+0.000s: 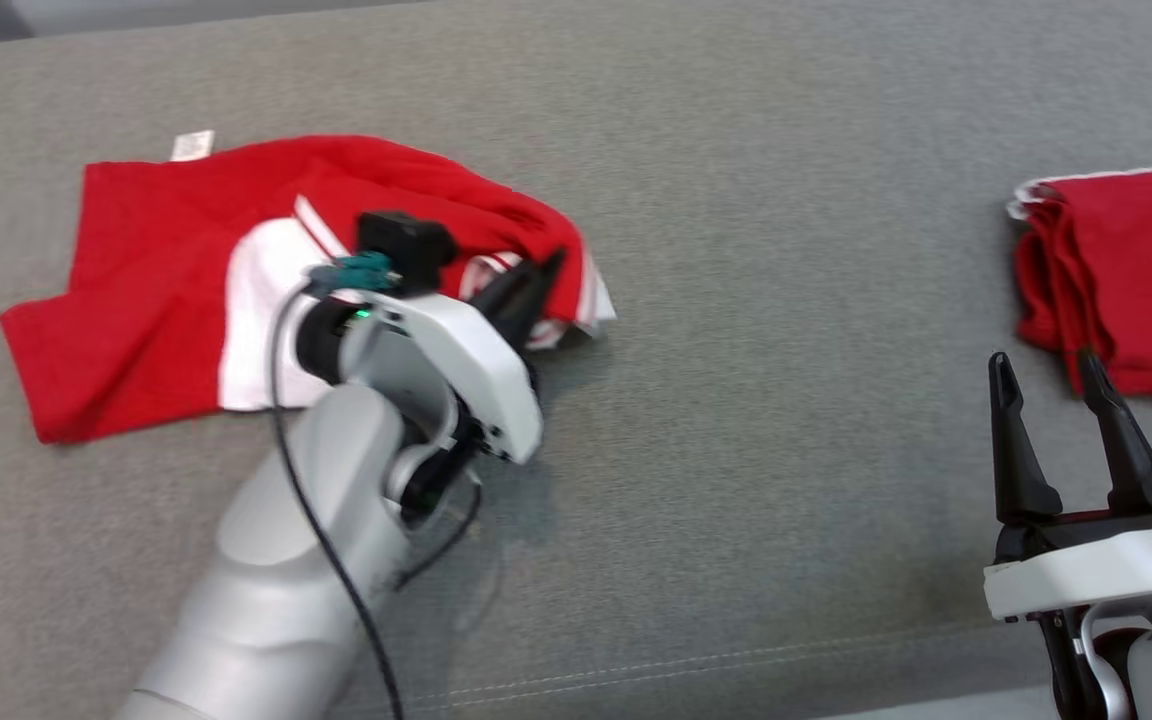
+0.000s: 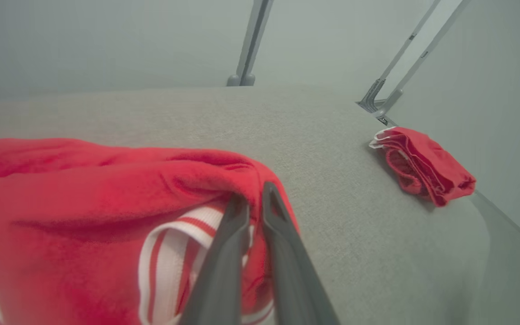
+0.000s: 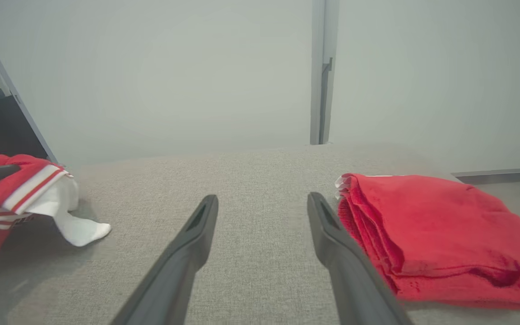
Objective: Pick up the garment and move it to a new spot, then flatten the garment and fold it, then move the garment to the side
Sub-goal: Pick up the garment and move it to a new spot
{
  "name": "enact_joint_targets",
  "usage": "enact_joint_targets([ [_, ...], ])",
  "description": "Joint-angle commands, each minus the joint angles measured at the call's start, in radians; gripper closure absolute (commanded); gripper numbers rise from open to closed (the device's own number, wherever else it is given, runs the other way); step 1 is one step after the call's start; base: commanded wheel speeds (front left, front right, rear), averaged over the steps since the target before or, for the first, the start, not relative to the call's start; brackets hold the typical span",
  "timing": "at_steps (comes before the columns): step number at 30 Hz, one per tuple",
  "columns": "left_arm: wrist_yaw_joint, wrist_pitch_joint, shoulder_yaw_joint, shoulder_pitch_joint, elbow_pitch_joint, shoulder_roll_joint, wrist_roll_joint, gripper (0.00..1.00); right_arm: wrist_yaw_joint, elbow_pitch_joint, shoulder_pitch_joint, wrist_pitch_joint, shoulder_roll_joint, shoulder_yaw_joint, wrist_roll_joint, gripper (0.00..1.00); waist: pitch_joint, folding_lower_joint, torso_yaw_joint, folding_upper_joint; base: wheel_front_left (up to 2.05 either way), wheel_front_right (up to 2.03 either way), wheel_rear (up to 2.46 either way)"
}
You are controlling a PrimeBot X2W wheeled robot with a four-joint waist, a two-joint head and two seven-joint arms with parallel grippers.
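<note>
A small white label (image 1: 192,145) sticks out from the far edge of the garment (image 1: 136,270), and its print is too small to read. No other writing can be made out.

The garment, red with white panels and red-and-white striped trim, lies spread on the left part of the grey fabric surface (image 1: 736,200). The left pincer (image 1: 536,280) is at its right-hand end, jaws nearly together and clamped on a bunched fold beside the striped trim. The left wrist view shows this grip up close, with cloth pinched at the left pincer (image 2: 253,196) and red fabric humped over the tips. The right wrist view shows that end of the garment (image 3: 25,189) raised off the surface, a white part drooping down to touch it.

The right pincer (image 1: 1043,365) stands wide apart and empty at the lower right, well apart from the garment. Just beside it lies a folded red cloth (image 1: 1126,270), which sits to the right of the spread fingers in the right wrist view (image 3: 440,225).
</note>
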Motion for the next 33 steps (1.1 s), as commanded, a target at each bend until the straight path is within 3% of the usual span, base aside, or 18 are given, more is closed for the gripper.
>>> enact_joint_targets([
  [1, -0.004, 0.003, -0.005, -0.016, -0.014, 0.007, 0.004, 1.0, 0.0, -0.033, 0.006, 0.005, -0.004, 0.019, -0.006, 0.0, 0.001, 0.0, -0.062, 0.0, 0.0, 0.0, 0.0],
  [11, -0.004, -0.007, -0.141, -0.08, 0.074, -0.031, -0.055, 1.0, 0.0, -0.006, 0.019, -0.014, 0.015, 0.036, 0.015, 0.0, 0.017, 0.0, -0.247, 0.0, 0.0, 0.0, 0.0],
  [19, -0.001, -0.025, -0.216, -0.125, 0.124, -0.032, -0.136, 1.0, 0.0, 0.038, 0.009, -0.042, 0.024, 0.058, 0.039, 0.0, 0.04, 0.0, -0.314, 0.0, 0.0, 0.0, 0.0],
  [20, 0.003, -0.033, -0.225, -0.13, 0.131, -0.032, -0.143, 0.02, 0.0, 0.043, 0.007, -0.045, 0.025, 0.06, 0.042, 0.0, 0.042, 0.0, -0.317, 0.0, 0.0, 0.0, 0.0],
  [28, 0.002, -0.097, -0.309, -0.165, 0.109, -0.032, -0.159, 0.0, 0.0, 0.066, -0.006, -0.065, 0.028, 0.056, 0.05, 0.0, 0.04, 0.0, -0.288, 0.0, 0.0, 0.0, 0.0],
  [33, 0.021, -0.165, -0.336, -0.189, 0.024, -0.027, -0.108, 0.0, 0.0, 0.061, -0.019, -0.071, 0.028, 0.051, 0.034, 0.0, 0.021, 0.0, -0.225, 0.0, 0.0, 0.0, 0.0],
])
